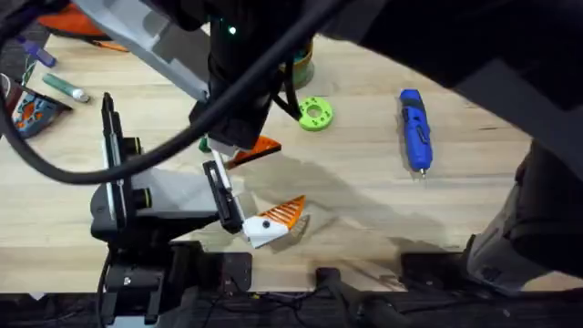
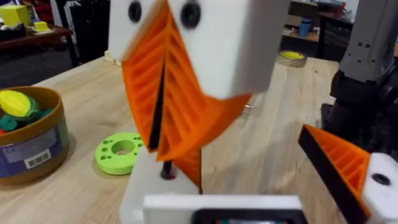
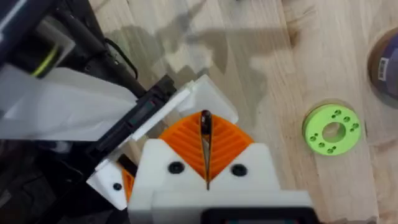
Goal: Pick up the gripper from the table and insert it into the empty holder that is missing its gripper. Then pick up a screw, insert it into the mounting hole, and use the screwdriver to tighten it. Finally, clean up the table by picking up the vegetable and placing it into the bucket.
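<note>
Overhead view of the wooden counter [image 1: 364,210]: the left gripper [image 1: 273,220] has its jaws spread open, and the right gripper [image 1: 244,150] has its jaws clamped on the screw. The bucket [image 2: 25,146] sits beyond both jaws, and the screwdriver [image 1: 414,128] lies well apart from them. The holder [image 2: 149,183] is the left jaws' white side, with the gripper already in it, and the screw hangs just above it.

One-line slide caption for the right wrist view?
Right gripper, orange pads shut on a thin dark screw, poised over the white holder; green ring disc beside.
</note>
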You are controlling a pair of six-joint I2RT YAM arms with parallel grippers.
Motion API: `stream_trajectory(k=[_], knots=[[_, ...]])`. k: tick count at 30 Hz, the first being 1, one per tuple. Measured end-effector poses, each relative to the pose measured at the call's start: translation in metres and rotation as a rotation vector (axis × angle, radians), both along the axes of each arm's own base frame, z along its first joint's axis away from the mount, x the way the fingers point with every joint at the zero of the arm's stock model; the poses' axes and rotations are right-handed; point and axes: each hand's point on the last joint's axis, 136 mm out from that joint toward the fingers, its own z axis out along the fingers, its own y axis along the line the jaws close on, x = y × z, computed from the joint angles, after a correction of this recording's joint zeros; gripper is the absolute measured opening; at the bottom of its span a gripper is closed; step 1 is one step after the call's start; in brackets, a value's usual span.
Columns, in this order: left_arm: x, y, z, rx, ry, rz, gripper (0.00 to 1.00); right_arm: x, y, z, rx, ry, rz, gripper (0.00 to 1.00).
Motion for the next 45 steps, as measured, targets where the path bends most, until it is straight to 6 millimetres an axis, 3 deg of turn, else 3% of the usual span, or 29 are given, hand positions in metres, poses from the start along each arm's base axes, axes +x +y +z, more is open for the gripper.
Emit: stream_trajectory(k=[45], knots=[[-0.0001,-0.0001,-0.0002,-0.006,0.015,0.0,0.986,0.0036,0.0066,-0.0054,0.003,0.002,-0.007,0.006]])
